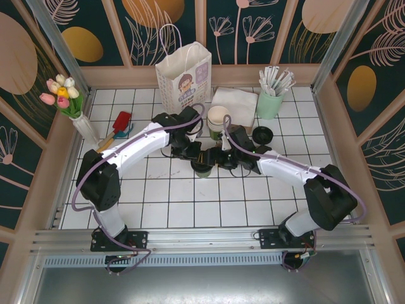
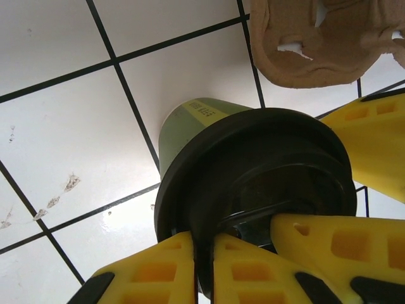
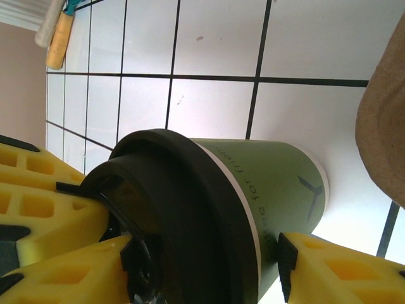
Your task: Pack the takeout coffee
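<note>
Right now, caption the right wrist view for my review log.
Right tool is part open around a black-lidded green cup standing on white tile.

1. On the takeout coffee (image 3: 278,183), at the right gripper (image 3: 202,278): matt green printed paper wall. The lid is smooth black plastic with a faint sheen.
2. Fingers (image 2: 152,275) of the left gripper (image 2: 202,259): matt yellow plastic with moulded pockets.
3. Surface (image 2: 63,57) below both grippers: glossy white tile, dark grout, a few scuffs.
4. Carrier (image 2: 316,44) just beyond the left gripper: rough brown moulded pulp with fibrous torn edges.
</note>
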